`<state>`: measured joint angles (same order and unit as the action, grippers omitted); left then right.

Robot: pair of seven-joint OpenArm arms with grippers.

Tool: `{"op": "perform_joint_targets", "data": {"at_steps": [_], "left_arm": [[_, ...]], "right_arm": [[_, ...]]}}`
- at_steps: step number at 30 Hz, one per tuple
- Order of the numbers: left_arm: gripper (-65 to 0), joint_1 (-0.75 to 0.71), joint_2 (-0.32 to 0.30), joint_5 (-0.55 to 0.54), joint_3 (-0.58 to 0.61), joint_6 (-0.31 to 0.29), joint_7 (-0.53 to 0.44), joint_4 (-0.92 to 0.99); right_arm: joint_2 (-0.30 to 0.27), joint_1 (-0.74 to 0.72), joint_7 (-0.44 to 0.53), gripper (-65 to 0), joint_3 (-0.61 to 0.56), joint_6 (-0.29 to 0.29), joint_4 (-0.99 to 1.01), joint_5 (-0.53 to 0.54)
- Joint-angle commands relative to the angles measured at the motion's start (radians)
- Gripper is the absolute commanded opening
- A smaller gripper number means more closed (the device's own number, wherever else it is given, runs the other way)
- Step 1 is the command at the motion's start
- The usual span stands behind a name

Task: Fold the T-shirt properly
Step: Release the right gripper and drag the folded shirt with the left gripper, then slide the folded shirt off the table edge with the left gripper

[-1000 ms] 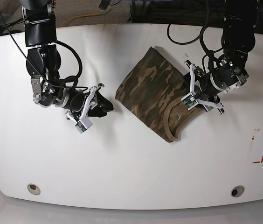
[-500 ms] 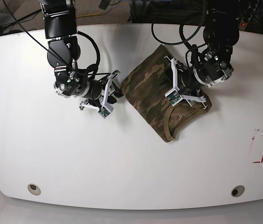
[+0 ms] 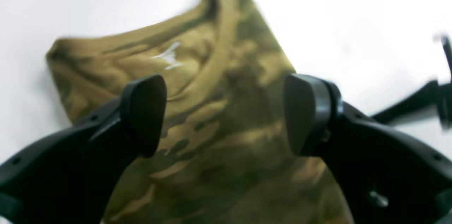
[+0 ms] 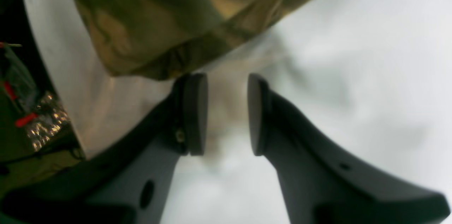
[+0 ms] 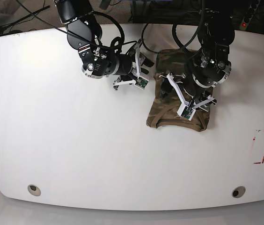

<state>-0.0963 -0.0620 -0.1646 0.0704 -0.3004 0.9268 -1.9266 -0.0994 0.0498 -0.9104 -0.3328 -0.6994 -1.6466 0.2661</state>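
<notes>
The camouflage T-shirt (image 5: 169, 115) lies folded into a compact bundle on the white table, its olive collar (image 5: 176, 124) at the near end. My left gripper (image 5: 181, 96) hangs over the bundle. In the left wrist view its jaws (image 3: 226, 114) stand wide open above the T-shirt (image 3: 226, 167), with nothing pinched and the collar (image 3: 212, 58) ahead. My right gripper (image 5: 147, 71) sits at the bundle's left edge. Seen from the right wrist, that gripper (image 4: 226, 111) has a narrow empty gap between its pads, and the T-shirt's hem (image 4: 176, 15) lies just beyond the tips.
The white table (image 5: 76, 150) carries a red-marked rectangle (image 5: 261, 146) near its right edge and two round holes (image 5: 33, 189) (image 5: 238, 191) near the front. Cables and dark equipment crowd the back edge behind both arms.
The right arm has swung toward the back, up to the shirt's left edge. The shirt has turned and shifted toward the back right. The left gripper has opened wider over it.
</notes>
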Motion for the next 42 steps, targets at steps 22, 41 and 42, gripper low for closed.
{"op": "perform_joint_targets", "data": {"at_steps": [22,41,42], "left_arm": [[-16.8,-0.069,-0.060,0.013,-0.044,0.128,-0.383,0.433],[-17.2,-0.076,-0.549,0.015,-0.361,-0.190,-0.427,0.698],[-17.2,-0.075,-0.571,0.015,-0.361,-0.201,-0.449,0.715]], "right_arm": [[-0.058,-0.024,0.021,-47.6,0.242,0.001,-0.028,0.017],[-0.056,-0.020,-0.039,-47.6,0.373,0.001,-0.206,0.009],[-0.056,-0.020,-0.039,-47.6,0.373,0.001,-0.206,0.009]]}}
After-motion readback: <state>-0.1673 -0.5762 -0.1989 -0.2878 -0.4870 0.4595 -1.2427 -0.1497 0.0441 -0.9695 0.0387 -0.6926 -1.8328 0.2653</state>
